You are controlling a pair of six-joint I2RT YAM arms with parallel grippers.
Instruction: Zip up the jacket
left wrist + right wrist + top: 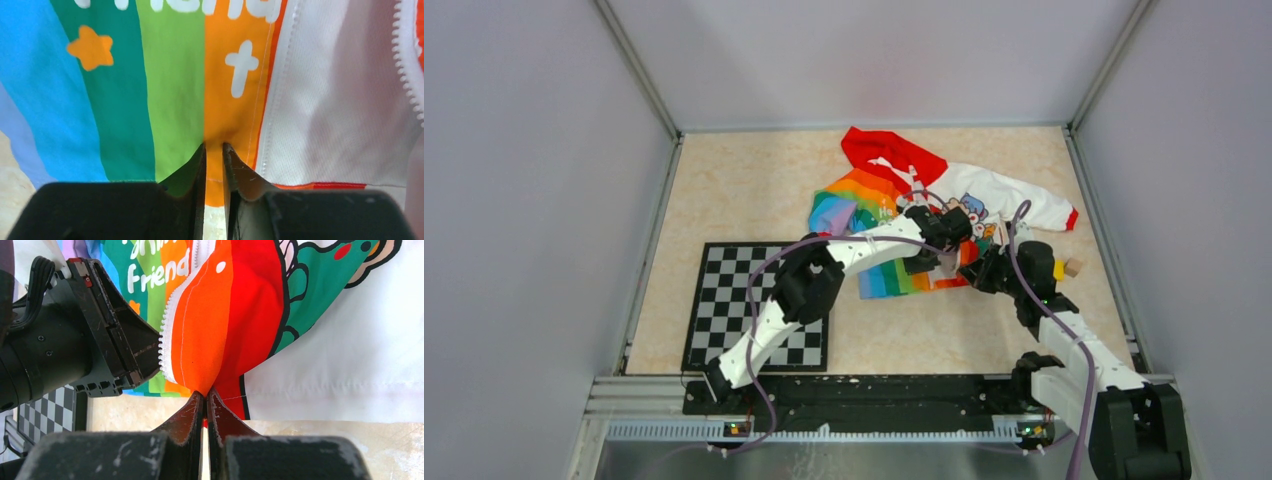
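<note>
The small red-hooded jacket (869, 198), half rainbow and half white, lies open on the beige table (744, 190), its white zipper (166, 337) unjoined; the left gripper (214, 148) is over the orange-striped hem, the right gripper (205, 393) pinches the red hem corner, so all the zipping seems left to do

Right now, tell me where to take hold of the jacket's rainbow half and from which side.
Take the bottom hem of the jacket at its orange stripe, coming in from the hem side, near the arms. That hem is a free, thin edge, and the stripe borders the front opening. The left end effector is over that spot.
</note>
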